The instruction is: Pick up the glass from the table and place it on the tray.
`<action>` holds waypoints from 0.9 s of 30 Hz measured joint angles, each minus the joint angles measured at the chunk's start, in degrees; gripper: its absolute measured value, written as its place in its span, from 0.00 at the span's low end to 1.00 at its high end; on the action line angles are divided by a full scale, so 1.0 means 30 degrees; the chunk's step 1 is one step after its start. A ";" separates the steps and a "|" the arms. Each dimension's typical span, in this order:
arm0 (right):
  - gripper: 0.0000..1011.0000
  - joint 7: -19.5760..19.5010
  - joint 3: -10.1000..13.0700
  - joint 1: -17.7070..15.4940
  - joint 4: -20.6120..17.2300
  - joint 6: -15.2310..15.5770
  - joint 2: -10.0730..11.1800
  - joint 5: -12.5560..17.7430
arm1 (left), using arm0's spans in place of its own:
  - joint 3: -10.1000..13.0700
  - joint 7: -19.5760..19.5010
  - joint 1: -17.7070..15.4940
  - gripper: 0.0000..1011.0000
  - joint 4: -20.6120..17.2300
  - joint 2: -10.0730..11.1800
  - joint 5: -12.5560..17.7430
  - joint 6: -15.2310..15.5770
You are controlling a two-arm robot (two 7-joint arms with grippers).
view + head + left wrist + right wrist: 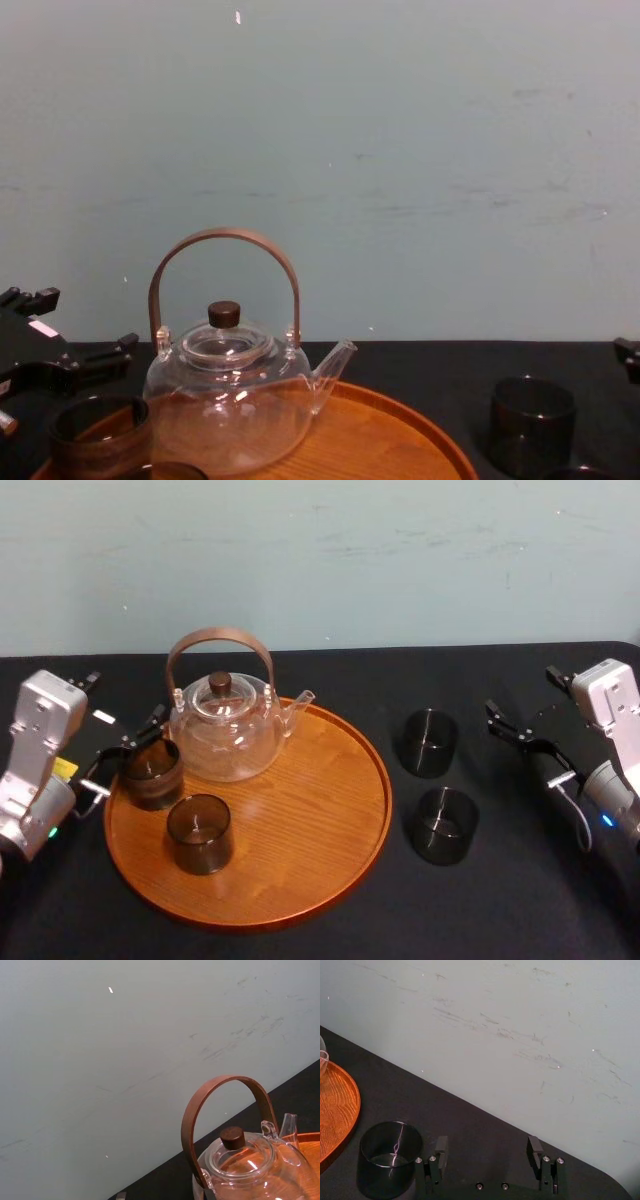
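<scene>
Tray (330, 880) half loaded, pair waiting

Low in frame, it carries the teapot (225, 735), a second tumbler (199, 832) and the glass (152, 772) at its left rim. The left gripper (122, 752) is spread wide beside it, empty and idle. The right gripper (525, 742), fingers apart, faces the wall, two loose tumblers (429, 742) off to its left.

Scuffed pale wall (320, 560), black table (520, 910)
</scene>
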 joint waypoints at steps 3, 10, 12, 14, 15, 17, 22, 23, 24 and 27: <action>0.99 0.0000 0.0000 0.0001 0.0000 0.0001 0.0000 0.0000 | 0.0001 0.0001 0.0000 0.99 -0.0001 -0.0001 0.0000 0.0000; 0.99 0.0000 0.0001 0.0000 0.0000 0.0000 0.0000 0.0000 | 0.0001 0.0001 0.0000 0.99 0.0000 0.0000 0.0000 0.0000; 0.99 0.0001 0.0000 0.0000 0.0000 0.0000 0.0001 0.0000 | 0.0001 0.0001 0.0000 0.99 0.0000 0.0000 0.0000 0.0000; 0.99 0.0001 0.0000 0.0000 0.0000 0.0000 0.0000 0.0001 | 0.0001 0.0001 0.0001 0.99 0.0000 0.0000 0.0000 0.0000; 0.99 0.0000 0.0000 0.0001 0.0000 0.0000 -0.0001 0.0001 | 0.0001 0.0001 0.0000 0.99 -0.0001 -0.0001 0.0000 0.0000; 0.99 0.0000 0.0000 0.0000 0.0000 0.0000 0.0000 0.0000 | 0.0001 0.0001 0.0000 0.99 -0.0001 0.0000 0.0000 -0.0001; 0.99 0.0001 0.0000 0.0000 0.0000 0.0000 0.0001 0.0000 | 0.0001 0.0001 0.0000 0.99 0.0000 0.0000 -0.0001 0.0000; 0.99 0.0000 0.0000 0.0000 0.0001 0.0000 0.0000 0.0000 | 0.0001 0.0001 0.0000 0.99 -0.0001 0.0001 0.0000 0.0000; 0.99 0.0001 0.0000 0.0000 0.0000 0.0000 0.0000 0.0000 | 0.0000 0.0001 0.0000 0.99 -0.0001 0.0000 0.0000 0.0000; 0.99 0.0001 0.0000 0.0000 -0.0001 0.0000 0.0000 0.0000 | 0.0001 0.0001 0.0000 0.99 -0.0001 -0.0001 0.0000 0.0000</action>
